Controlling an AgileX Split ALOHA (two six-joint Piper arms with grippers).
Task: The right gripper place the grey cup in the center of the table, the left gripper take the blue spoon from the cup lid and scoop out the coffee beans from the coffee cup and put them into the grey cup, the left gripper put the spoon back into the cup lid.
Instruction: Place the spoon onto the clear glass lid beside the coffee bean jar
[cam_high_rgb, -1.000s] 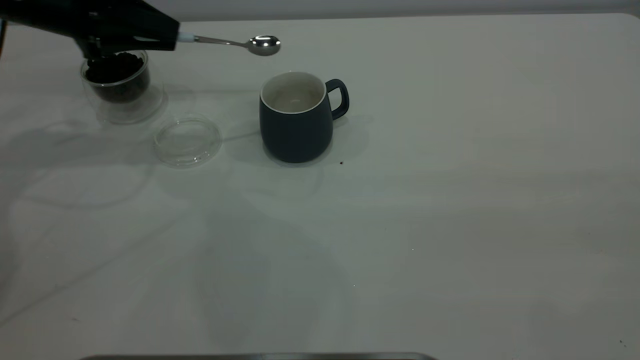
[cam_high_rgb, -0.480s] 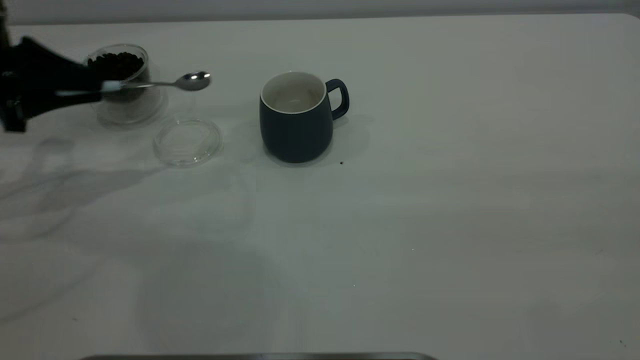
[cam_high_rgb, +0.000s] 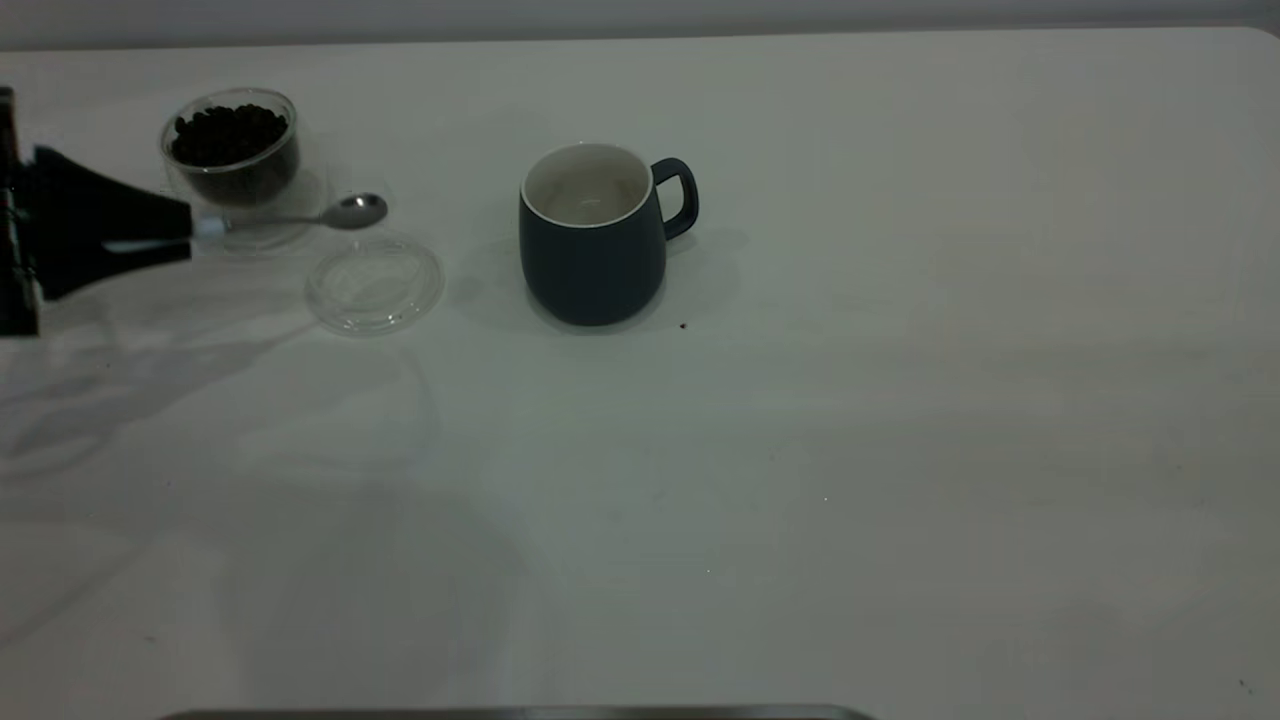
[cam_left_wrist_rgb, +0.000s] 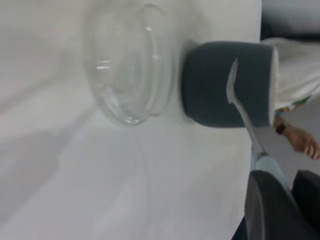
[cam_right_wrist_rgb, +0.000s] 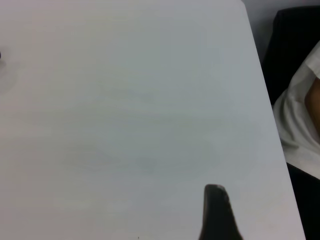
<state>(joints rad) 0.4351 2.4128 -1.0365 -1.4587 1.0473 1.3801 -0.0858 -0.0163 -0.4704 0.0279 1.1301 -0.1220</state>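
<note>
The grey cup stands upright mid-table with its handle to the right, and its white inside shows no beans. At the far left the coffee cup holds coffee beans. The clear cup lid lies flat in front of it. My left gripper is shut on the pale handle of the blue spoon. The spoon is held level, its shiny bowl bare and low over the lid's far edge. The left wrist view shows the spoon in front of the grey cup, beside the lid, and the gripper.
Part of my right gripper hangs over bare white table near its edge. A person's hand and white garment are beyond that edge. A dark speck lies right of the grey cup.
My left gripper has carried the spoon left and down, from high near the grey cup to low in front of the coffee cup, by the lid. The cups and the lid have stayed put.
</note>
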